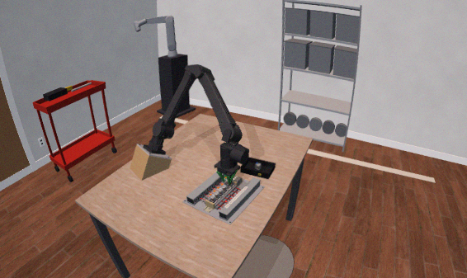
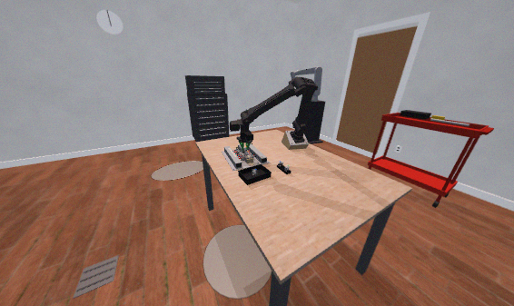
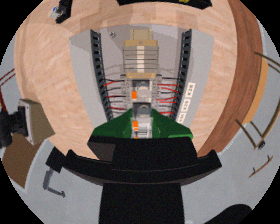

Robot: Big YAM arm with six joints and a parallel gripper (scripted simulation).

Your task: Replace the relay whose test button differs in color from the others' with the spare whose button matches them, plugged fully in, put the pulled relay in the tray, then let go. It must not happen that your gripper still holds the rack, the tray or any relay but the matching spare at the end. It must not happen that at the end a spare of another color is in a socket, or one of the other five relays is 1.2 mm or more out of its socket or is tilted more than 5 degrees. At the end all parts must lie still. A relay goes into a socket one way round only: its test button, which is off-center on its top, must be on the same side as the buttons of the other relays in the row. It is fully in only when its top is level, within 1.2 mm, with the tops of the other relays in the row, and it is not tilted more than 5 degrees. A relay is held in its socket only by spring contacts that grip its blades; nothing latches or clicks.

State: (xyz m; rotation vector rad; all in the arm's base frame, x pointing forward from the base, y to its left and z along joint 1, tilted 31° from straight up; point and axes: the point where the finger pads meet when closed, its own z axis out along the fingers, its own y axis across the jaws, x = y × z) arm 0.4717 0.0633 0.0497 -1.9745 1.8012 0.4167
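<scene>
The grey relay panel (image 1: 224, 194) lies on the table with a row of relays (image 3: 140, 72) between two dark rails. My gripper (image 1: 226, 176) stands straight above the row's end nearest the tray. Its green fingers are shut on a relay (image 3: 141, 119) with an orange button, in line with the row. The relay beside it (image 3: 139, 96) also shows an orange button. How deep the held relay sits is hidden by the fingers. A small dark spare stand (image 2: 282, 167) sits beside the tray.
A tan wedge block (image 1: 149, 162) carries the arm's base at the table's left. A red cart (image 1: 74, 124) and a metal shelf (image 1: 319, 70) stand off the table. A dark cabinet (image 2: 207, 107) is behind the table.
</scene>
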